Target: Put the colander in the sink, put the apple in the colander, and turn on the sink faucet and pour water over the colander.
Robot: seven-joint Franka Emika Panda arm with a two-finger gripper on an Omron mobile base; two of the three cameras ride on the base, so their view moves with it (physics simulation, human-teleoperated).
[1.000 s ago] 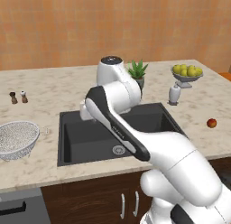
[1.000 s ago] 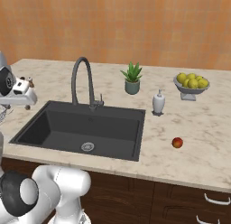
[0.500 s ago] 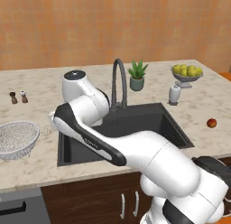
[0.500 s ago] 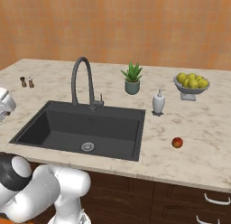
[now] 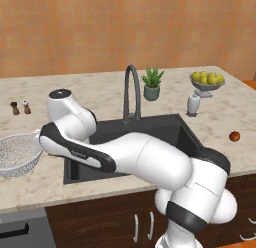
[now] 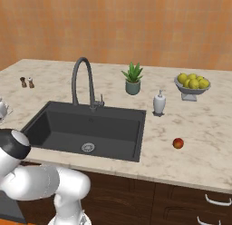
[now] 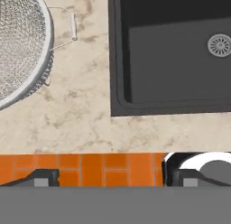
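The colander (image 5: 18,152) is a white-grey mesh bowl on the counter left of the sink (image 5: 150,134). In the hand view the colander (image 7: 18,42) lies at the upper left, its wire handle (image 7: 67,31) pointing toward the sink (image 7: 176,60) and the silver drain (image 7: 219,44). My gripper (image 7: 113,179) hovers above the counter's front edge, open, with nothing between its fingertips (image 7: 43,178). The apple (image 5: 234,136) sits small and red on the counter right of the sink, seen again as the apple (image 6: 178,143). The dark gooseneck sink faucet (image 5: 131,92) stands behind the basin.
A potted plant (image 5: 151,83), a white soap dispenser (image 5: 193,103) and a bowl of yellow-green fruit (image 5: 207,80) stand at the back right. Salt and pepper shakers (image 5: 20,107) sit at the back left. Orange floor tiles (image 7: 90,169) show past the counter edge.
The arm has swung left from over the sink toward the colander. The gripper has stayed open. The colander, the apple and the base cameras have not moved.
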